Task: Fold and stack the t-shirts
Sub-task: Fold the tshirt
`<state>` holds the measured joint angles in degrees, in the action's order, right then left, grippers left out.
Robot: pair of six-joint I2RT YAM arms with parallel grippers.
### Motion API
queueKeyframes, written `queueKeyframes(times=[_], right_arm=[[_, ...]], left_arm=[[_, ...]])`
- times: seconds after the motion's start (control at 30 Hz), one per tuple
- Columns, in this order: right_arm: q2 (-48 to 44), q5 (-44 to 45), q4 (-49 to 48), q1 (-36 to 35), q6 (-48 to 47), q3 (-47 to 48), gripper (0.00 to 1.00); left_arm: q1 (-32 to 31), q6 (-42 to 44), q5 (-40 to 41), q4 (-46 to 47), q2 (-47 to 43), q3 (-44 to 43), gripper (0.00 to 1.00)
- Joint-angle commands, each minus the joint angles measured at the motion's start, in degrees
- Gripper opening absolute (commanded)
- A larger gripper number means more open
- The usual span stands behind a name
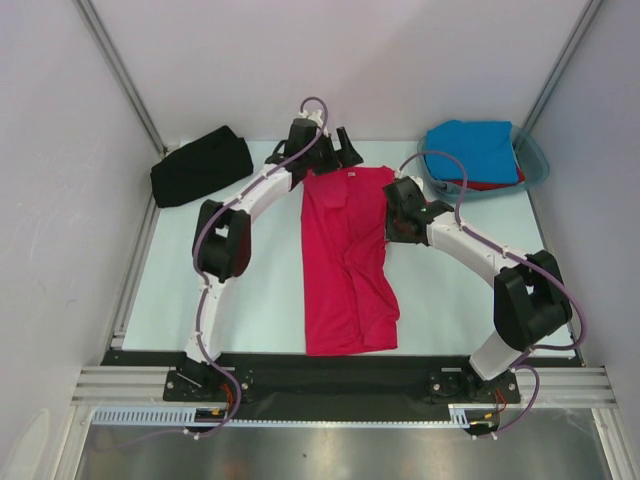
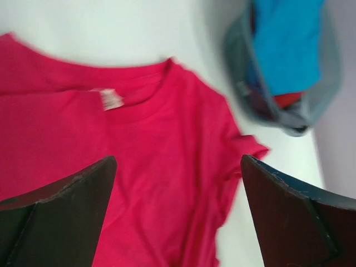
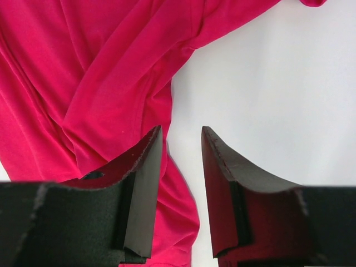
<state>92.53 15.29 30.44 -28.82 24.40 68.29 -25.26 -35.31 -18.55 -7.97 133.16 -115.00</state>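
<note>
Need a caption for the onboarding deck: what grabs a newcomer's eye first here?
The crimson-pink t-shirt lies partly folded down the middle of the table, with the left gripper open over its collar and the right gripper at its side edge. A black t-shirt lies neatly folded at far left; a teal tub at far right holds a blue t-shirt.

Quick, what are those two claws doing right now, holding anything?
Left gripper: wide open, empty, above the pink shirt near its collar.
Right gripper: partly open, nothing gripped, at the shirt's edge.
</note>
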Motion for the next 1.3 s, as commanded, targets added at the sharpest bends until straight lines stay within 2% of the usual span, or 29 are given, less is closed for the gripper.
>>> queueKeyframes(times=[0.0, 0.17, 0.4, 0.63, 1.0, 1.27], right_arm=[[-2.3, 1.7, -0.1, -0.4, 0.0, 1.6, 0.40], [-2.4, 2.6, 0.4, -0.3, -0.6, 1.2, 0.41], [-2.0, 2.1, 0.1, -0.3, -0.4, 1.0, 0.41], [-2.2, 2.6, 0.5, -0.3, -0.5, 1.2, 0.41], [-2.8, 2.8, 1.1, -0.3, -0.1, 1.3, 0.41], [-3.3, 3.0, 1.4, -0.3, -0.2, 1.7, 0.41]], left_arm=[[-1.2, 6.8, 6.2, -9.2, 1.0, -0.7, 1.00], [-1.5, 9.6, 14.8, -14.2, 2.2, -2.3, 1.00], [-1.5, 11.8, 18.5, -19.5, 4.4, -5.3, 1.00], [-1.5, 14.5, 25.4, -29.0, 9.7, -14.4, 1.00], [0.4, 15.7, 22.9, -33.5, 12.9, -15.8, 1.00], [2.1, 17.4, 25.9, -36.8, 13.0, -15.1, 1.00]])
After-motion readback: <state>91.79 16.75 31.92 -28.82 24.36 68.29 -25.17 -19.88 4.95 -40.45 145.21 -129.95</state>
